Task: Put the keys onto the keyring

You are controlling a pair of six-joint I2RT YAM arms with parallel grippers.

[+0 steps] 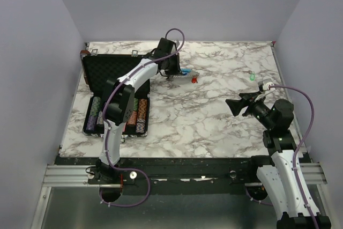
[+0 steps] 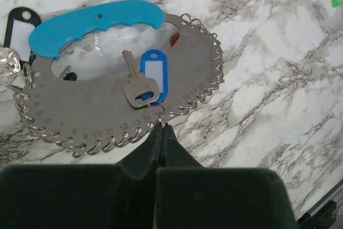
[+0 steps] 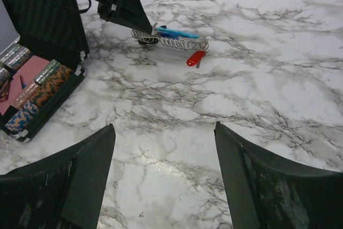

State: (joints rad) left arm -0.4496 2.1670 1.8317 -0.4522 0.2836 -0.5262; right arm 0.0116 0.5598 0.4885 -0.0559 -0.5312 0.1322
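Observation:
The keyring [image 2: 96,113] is a flat grey metal plate with numbered wire loops round its rim and a light-blue handle [image 2: 91,22]; it is held up above the marble table at the back centre [image 1: 181,74]. A silver key with a blue tag [image 2: 153,79] rests on the plate. My left gripper [image 2: 162,126] is shut on that key's small wire ring at the plate's edge. A red key [image 3: 195,58] is below the plate's right end. The green key [image 1: 252,76] lies apart at the back right. My right gripper [image 3: 163,126] hovers open over bare marble [image 1: 236,105].
An open black foam-lined case [image 1: 107,71] with rows of poker chips [image 1: 119,113] stands at the left, close to the left arm. A black key tag [image 2: 20,25] shows beside the keyring's handle. Purple walls close in the table on three sides.

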